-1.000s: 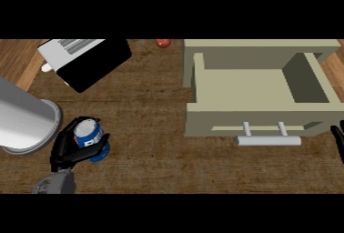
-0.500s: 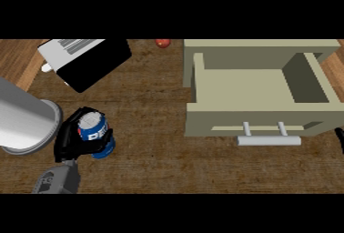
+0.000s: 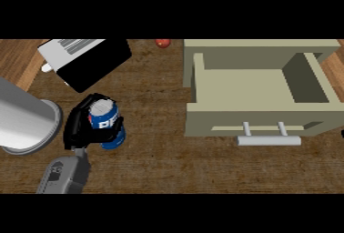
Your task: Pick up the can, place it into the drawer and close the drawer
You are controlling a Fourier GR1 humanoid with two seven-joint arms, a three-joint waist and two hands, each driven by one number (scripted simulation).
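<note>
A blue can (image 3: 107,123) with a silver top and white lettering is held left of centre over the wooden counter. My left hand (image 3: 78,129) is curled round it from the left side, hiding part of its body. The beige drawer (image 3: 201,86) stands pulled open at the right, its inside bare, with a pale bar handle (image 3: 268,140) on its front. The can is well left of the drawer front. Only a sliver of my right hand (image 3: 342,134) shows at the right edge.
A large grey metal pot (image 3: 20,120) lies at the left edge, close beside my left hand. A black and white toaster (image 3: 86,57) sits at the back left. A small red object (image 3: 162,43) lies at the back, left of the drawer.
My left hand has lifted the can and carried it up and slightly to the right. The right hand has drawn almost out of view at the right edge.
</note>
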